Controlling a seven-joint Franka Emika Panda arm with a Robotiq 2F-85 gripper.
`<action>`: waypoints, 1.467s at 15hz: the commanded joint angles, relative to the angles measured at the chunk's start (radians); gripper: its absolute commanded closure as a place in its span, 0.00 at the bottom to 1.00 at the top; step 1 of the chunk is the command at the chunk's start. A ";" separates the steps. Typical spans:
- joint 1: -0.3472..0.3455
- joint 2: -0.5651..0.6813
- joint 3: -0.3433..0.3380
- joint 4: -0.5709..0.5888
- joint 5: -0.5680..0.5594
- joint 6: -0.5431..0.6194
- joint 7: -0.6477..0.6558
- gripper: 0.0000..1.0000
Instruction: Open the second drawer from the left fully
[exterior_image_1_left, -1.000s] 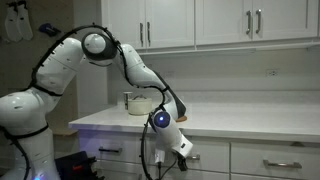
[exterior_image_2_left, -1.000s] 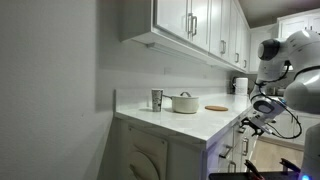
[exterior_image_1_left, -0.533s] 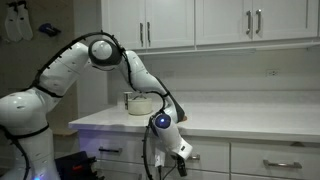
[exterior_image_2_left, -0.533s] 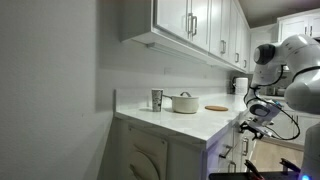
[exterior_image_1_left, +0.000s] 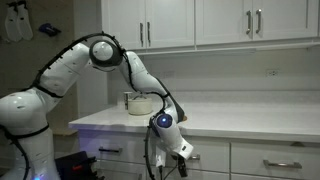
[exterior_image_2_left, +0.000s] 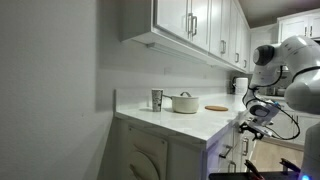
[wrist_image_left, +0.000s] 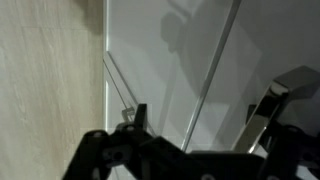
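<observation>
The second drawer from the left (exterior_image_1_left: 212, 158) is a white front under the counter. It looks level with its neighbours. My gripper (exterior_image_1_left: 187, 154) is right in front of it, and also shows at the counter's end in an exterior view (exterior_image_2_left: 250, 122). In the wrist view the drawer's white panel (wrist_image_left: 170, 55) fills only the right part of the picture. Its thin silver bar handle (wrist_image_left: 212, 80) runs slantwise between my two fingers. The gripper (wrist_image_left: 202, 112) is open, with one finger on each side of the handle and a clear gap to it. The drawer's inside is hidden.
A narrower drawer front (exterior_image_1_left: 112, 151) lies to the left and a wider one (exterior_image_1_left: 282, 163) to the right. On the counter (exterior_image_1_left: 250, 122) stands a white pot (exterior_image_1_left: 140, 103), also seen in an exterior view (exterior_image_2_left: 185, 102), with a cup (exterior_image_2_left: 157, 99) and a round board (exterior_image_2_left: 217, 107). Wall cabinets (exterior_image_1_left: 200, 22) hang above.
The arm's upper joints have shifted slightly right and down. The gripper stays at the drawer front with the handle between its fingers.
</observation>
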 joint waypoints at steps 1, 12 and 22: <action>0.042 0.021 -0.022 0.028 -0.075 0.063 0.117 0.00; 0.132 0.001 -0.161 -0.009 -0.379 0.011 0.507 0.00; 0.063 -0.028 -0.145 -0.025 -0.587 -0.017 0.675 0.00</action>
